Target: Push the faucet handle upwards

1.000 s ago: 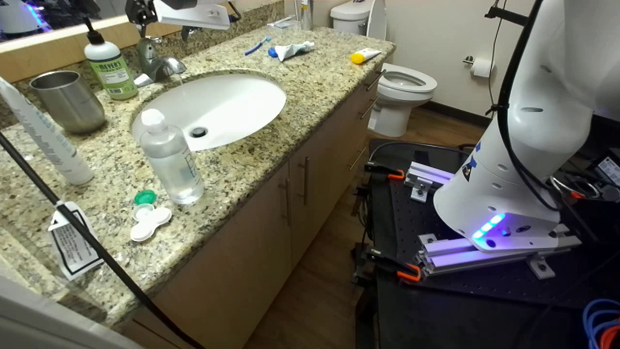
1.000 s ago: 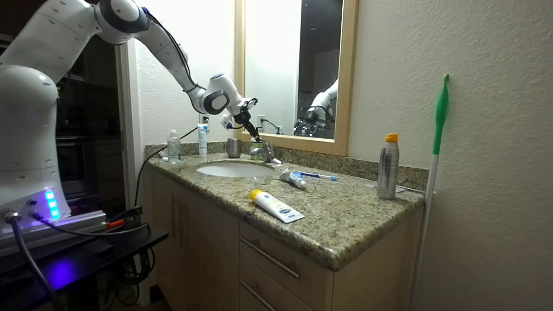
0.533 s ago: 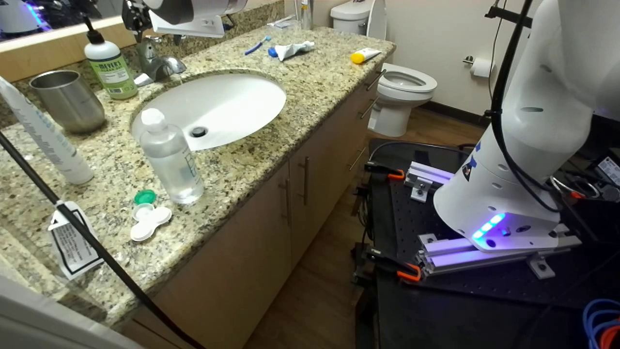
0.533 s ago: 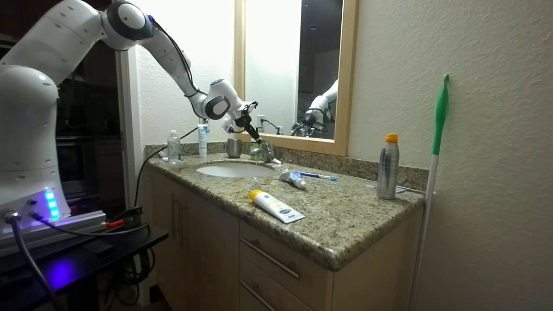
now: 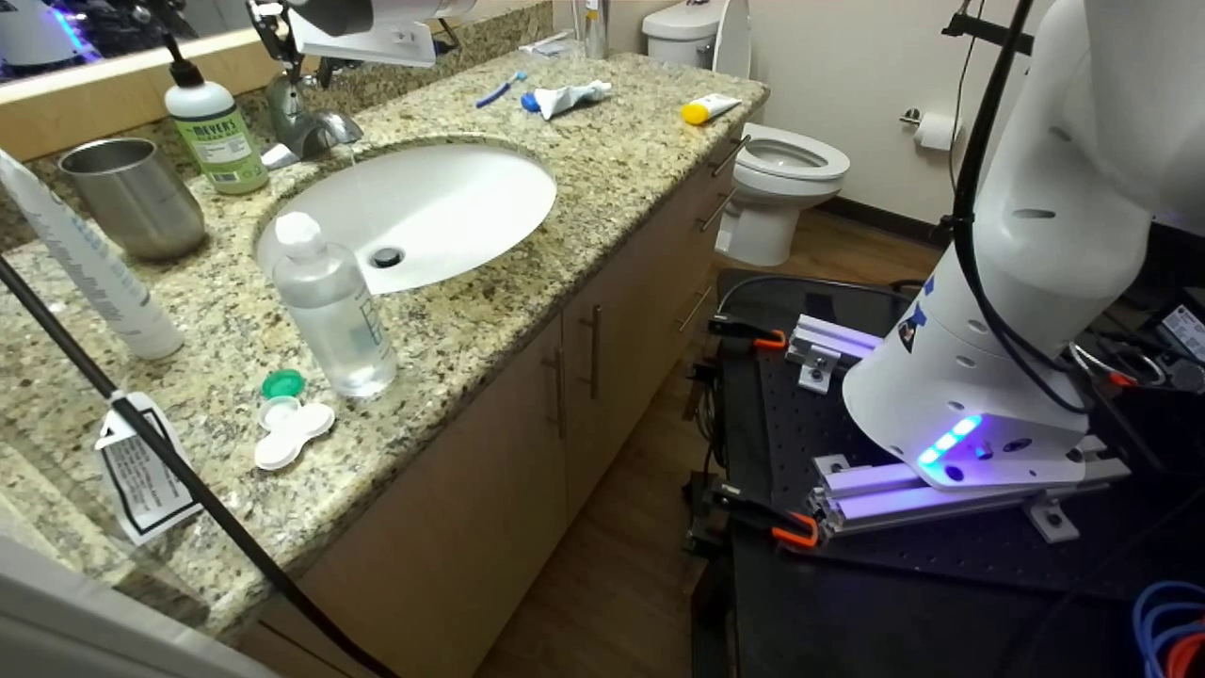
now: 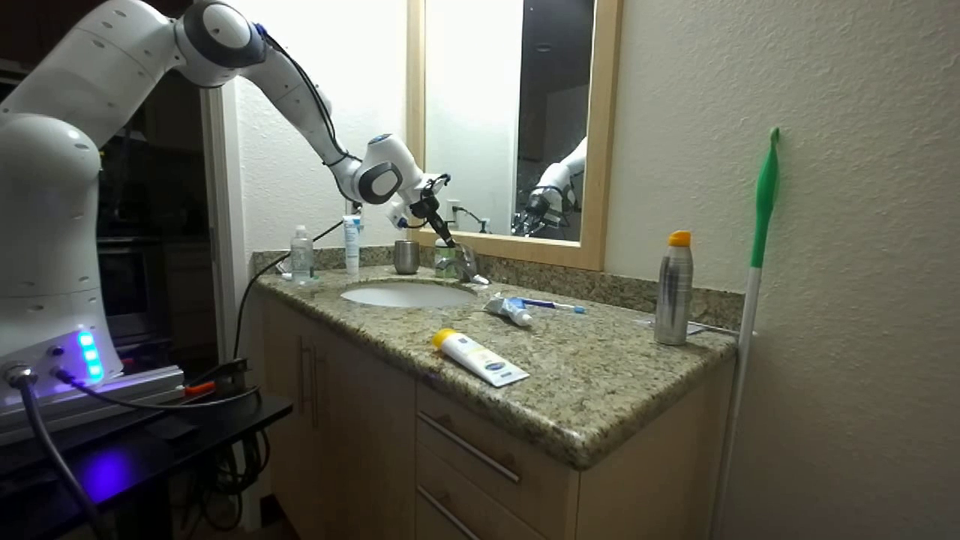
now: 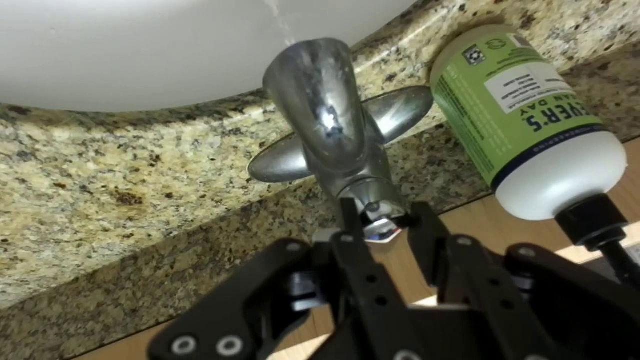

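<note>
The chrome tap (image 7: 325, 105) stands at the back rim of the white basin (image 5: 490, 174), and a thin stream of water leaves its spout. In the wrist view the shiny faucet handle (image 7: 382, 231) shows between the two fingers of my gripper (image 7: 384, 206), one finger on each side. The gap is narrow, and whether both fingers press on the chrome I cannot tell. In an exterior view my gripper (image 5: 309, 75) is right over the tap's top and hides most of the handle. My gripper (image 6: 451, 243) also reaches down to the tap from above here.
A green pump bottle (image 7: 525, 100) stands close beside the tap, with a steel cup (image 5: 136, 198) past it. The framed mirror (image 6: 480, 112) rises just behind. A clear bottle (image 5: 334, 311) stands at the basin's near side; a crumpled tube (image 5: 570, 97) lies on the counter.
My gripper has come down slightly to the tap's top. Its fingers have drawn much closer together on either side of the handle. The counter objects look unmoved.
</note>
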Motion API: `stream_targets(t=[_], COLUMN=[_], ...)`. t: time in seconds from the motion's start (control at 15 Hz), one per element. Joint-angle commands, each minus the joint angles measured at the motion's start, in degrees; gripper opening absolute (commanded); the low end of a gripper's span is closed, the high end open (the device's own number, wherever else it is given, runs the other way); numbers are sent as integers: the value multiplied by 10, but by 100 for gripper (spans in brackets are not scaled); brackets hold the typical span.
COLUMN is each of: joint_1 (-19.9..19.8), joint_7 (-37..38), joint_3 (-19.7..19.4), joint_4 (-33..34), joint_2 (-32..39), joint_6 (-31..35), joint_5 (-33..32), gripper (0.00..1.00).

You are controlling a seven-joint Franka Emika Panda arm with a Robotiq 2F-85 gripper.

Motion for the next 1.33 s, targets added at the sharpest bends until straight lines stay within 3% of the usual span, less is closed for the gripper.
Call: stream_targets(t=[0.0,0.2,0.67,0.73,0.8,0.93,1.0,1.27], joint_1=[-8,-24,-142,-141,-110,-113,-135,-153], joint_7=[11,18,-10,3,45,50,63,129], joint_3=[8,37,201,200,153,140,155,116], joint_4=[15,29,61,61,42,19,5,-44], joint_2=[-4,-8,-28,-36,-64,-116,-142,-258], joint_6=[-64,-42,42,41,-17,-127,-175,-367], joint_5=[27,60,158,155,151,157,137,45], gripper=[3,7,7,7,53,61,69,97])
